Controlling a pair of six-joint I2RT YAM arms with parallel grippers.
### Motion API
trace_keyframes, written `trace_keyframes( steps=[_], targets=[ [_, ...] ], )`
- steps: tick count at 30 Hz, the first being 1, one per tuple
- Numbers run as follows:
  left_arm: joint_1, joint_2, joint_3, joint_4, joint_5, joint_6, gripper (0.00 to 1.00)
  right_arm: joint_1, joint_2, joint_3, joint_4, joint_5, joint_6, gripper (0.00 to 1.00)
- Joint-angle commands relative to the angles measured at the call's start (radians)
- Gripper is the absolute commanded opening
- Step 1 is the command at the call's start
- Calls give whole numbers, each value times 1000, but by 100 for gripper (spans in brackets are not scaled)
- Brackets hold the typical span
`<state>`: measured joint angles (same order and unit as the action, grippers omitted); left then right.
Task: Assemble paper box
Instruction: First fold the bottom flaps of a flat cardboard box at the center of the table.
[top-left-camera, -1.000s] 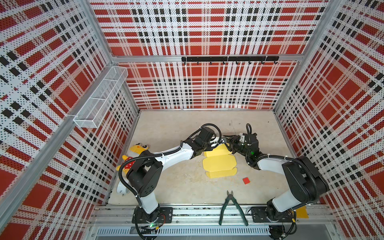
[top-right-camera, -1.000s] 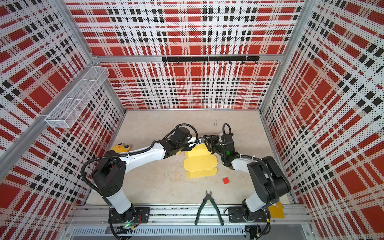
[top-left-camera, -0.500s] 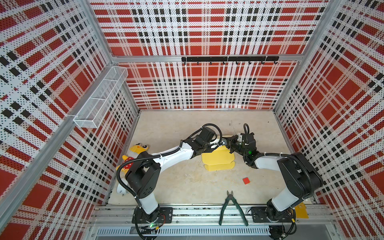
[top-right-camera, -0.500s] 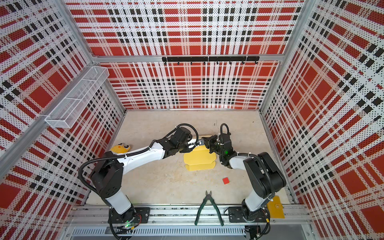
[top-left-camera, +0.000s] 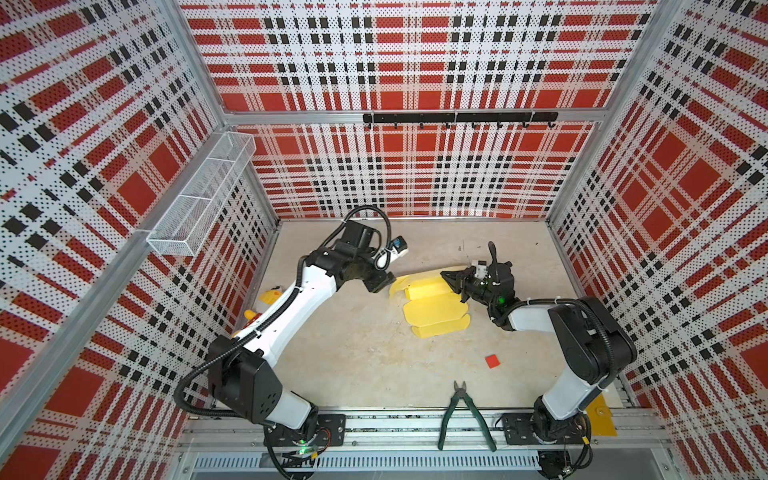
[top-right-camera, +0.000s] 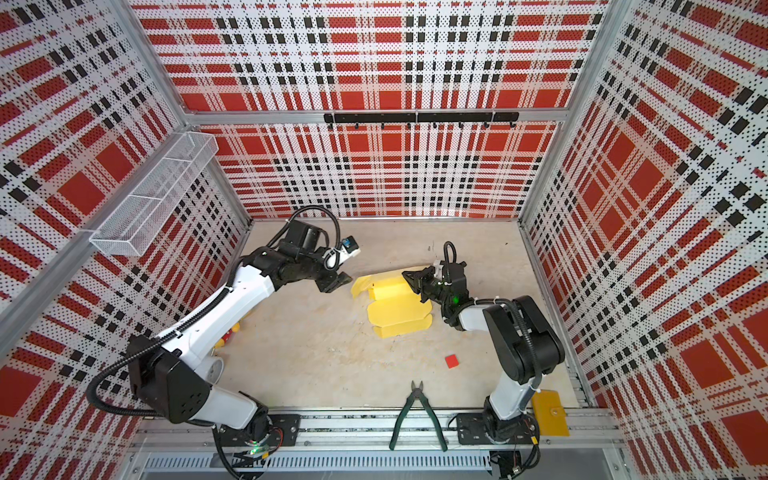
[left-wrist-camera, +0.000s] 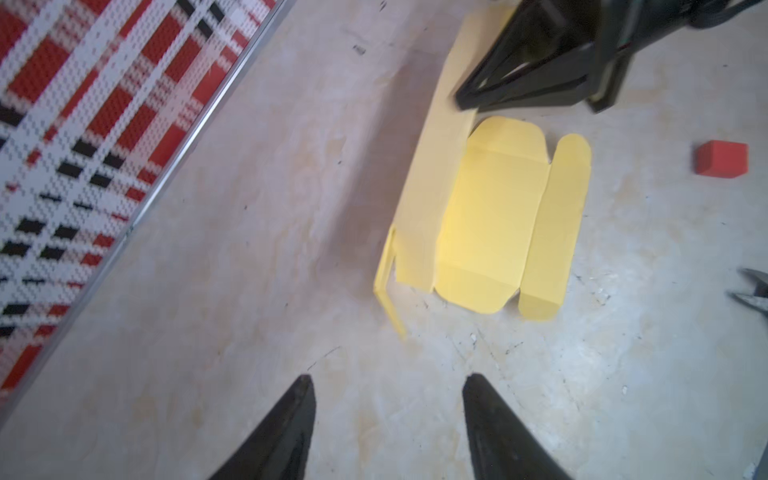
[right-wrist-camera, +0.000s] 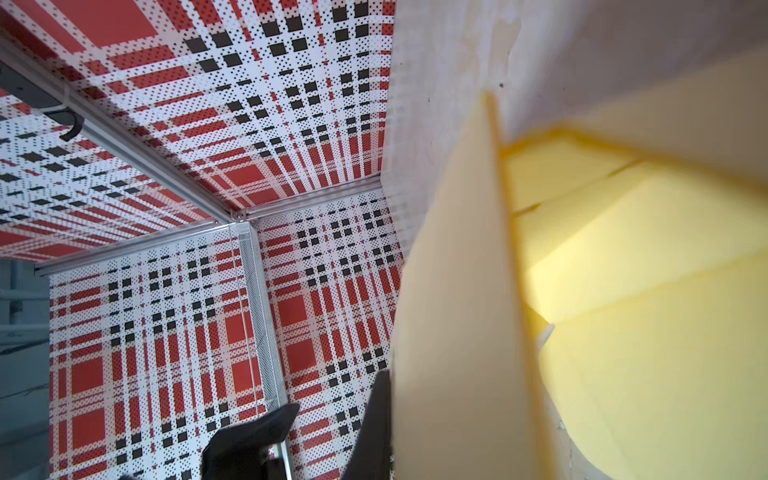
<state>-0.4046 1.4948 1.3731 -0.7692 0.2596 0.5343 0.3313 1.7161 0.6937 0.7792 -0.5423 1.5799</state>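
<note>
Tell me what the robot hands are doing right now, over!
Left gripper open, holding nothing. Right gripper shut on raised flap of pale yellow die-cut paper box. Small red block, green-handled pliers lie apart from it.

The paper box (top-left-camera: 436, 309) (top-right-camera: 399, 309) is a pale yellow sheet of thin card, die-cut with rounded tabs and only partly folded. Its wide panels lie flat on the beige floor, a little right of the middle. The far long panel (left-wrist-camera: 419, 216) stands raised, and at that panel's end a small flap bends outward.
</note>
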Motion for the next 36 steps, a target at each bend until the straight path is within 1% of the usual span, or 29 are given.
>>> trace_keyframes(
  steps=[1, 2, 5, 8, 10, 11, 14, 16, 19, 21, 23, 25, 27, 30, 31, 32, 34, 36],
  targets=[
    [108, -32, -71, 28, 121, -59, 60, -20, -10, 34, -4, -103, -66, 0],
    [150, -35, -91, 41, 149, -56, 60, -27, -17, 43, -37, -130, -97, 0],
    [229, -43, -138, 63, 212, -36, 59, -42, -29, 62, -113, -185, -161, 0],
    [248, -46, -195, 78, 298, 35, 58, -48, -22, 65, -79, -221, -162, 0],
    [240, -41, -230, 82, 365, 111, 58, -48, -6, 75, -47, -254, -152, 0],
    [227, -33, -243, 81, 379, 154, 59, -49, 5, 83, -20, -281, -146, 0],
    [191, -8, -253, 77, 374, 264, 60, -48, 20, 96, 36, -328, -130, 0],
    [173, 12, -254, 61, 371, 368, 60, -48, 27, 95, 69, -343, -125, 0],
    [138, 47, -261, 75, 339, 461, 60, -48, 21, 84, 101, -353, -136, 0],
    [121, 67, -265, 96, 317, 489, 60, -48, 13, 81, 77, -366, -161, 0],
    [116, 87, -267, 114, 323, 506, 60, -49, -2, 82, 17, -382, -207, 0],
    [115, 107, -263, 131, 332, 502, 60, -48, -17, 91, -80, -393, -271, 0],
    [111, 136, -245, 146, 320, 462, 59, -48, -32, 106, -206, -398, -351, 0],
    [109, 189, -212, 129, 309, 448, 56, -48, -39, 127, -338, -386, -433, 0],
    [67, 203, -210, 122, 295, 464, 56, -48, -35, 130, -349, -386, -441, 0],
    [45, 213, -212, 122, 268, 486, 55, -49, -28, 134, -345, -388, -438, 0],
    [9, 233, -214, 127, 219, 523, 54, -48, -11, 139, -319, -391, -428, 0],
    [-12, 257, -205, 145, 190, 523, 54, -49, 13, 152, -315, -388, -438, 0]
  ],
)
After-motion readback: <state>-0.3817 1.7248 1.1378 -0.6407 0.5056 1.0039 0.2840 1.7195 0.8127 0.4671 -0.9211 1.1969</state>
